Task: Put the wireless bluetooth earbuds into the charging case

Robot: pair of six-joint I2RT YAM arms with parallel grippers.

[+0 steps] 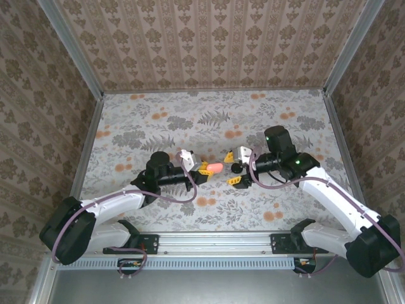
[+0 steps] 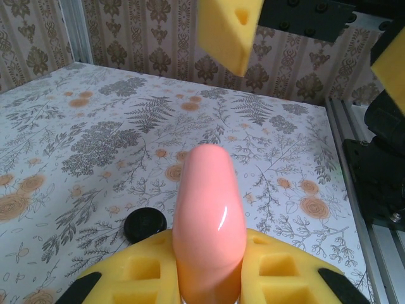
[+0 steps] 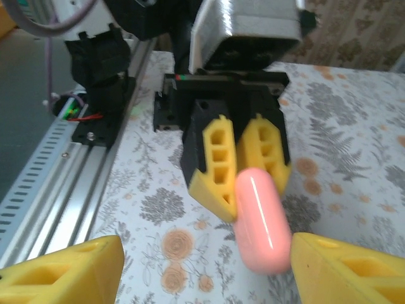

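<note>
White link shells seen on left arm (image 1: 117, 201) and right arm (image 1: 338, 204); joint housings and bases finished in black. Mauve cable (image 1: 169, 197) looped along each arm. Green light (image 1: 296, 162) lit near right wrist. Left gripper (image 1: 205, 169) and right gripper (image 1: 232, 168) fitted with yellow fingers (image 3: 215, 161), pierced by rectangular hollows, mounted on black brackets.

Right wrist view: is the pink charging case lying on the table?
No, the charging case is clamped between the yellow fingers of the left gripper, held up off the table.
</note>
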